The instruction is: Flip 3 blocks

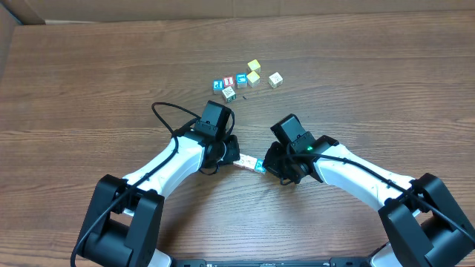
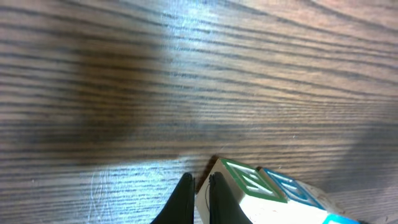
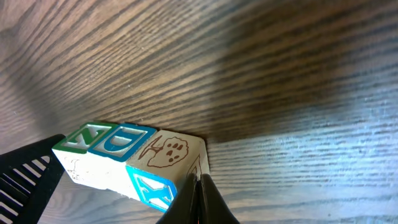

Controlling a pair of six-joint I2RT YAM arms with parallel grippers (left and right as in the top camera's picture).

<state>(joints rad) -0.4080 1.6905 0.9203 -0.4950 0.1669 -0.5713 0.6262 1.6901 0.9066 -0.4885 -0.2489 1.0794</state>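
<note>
From above, we see a short row of three small wooden alphabet cubes (image 1: 251, 163) lying near the middle of the brown wood-grain worktop (image 1: 371, 74). It sits between the two arms, well apart from the loose cluster of other small cubes (image 1: 245, 78) at the far side. The white left arm (image 1: 171, 159) reaches in from the lower left and the white right arm (image 1: 356, 178) from the lower right. Both are bent low, with wrists angled down so that their tips meet the row's opposite ends. In the left wrist view, the left jaws are pressed together with nothing between them, their tip just beside the green-framed cube (image 2: 249, 183); the blue-framed cube (image 2: 292, 190) sits behind it. In the right wrist view, the right jaws are likewise closed and empty, their tip at the corner of the cream cube with a brown drawing (image 3: 168, 152). A blue face with a white X (image 3: 152, 190) shows beneath that drawing. We judge that the row is being swung round flat on the table. To do this well, we would press evenly from both ends and move both hands together, so that the middle cube does not pop out.
</note>
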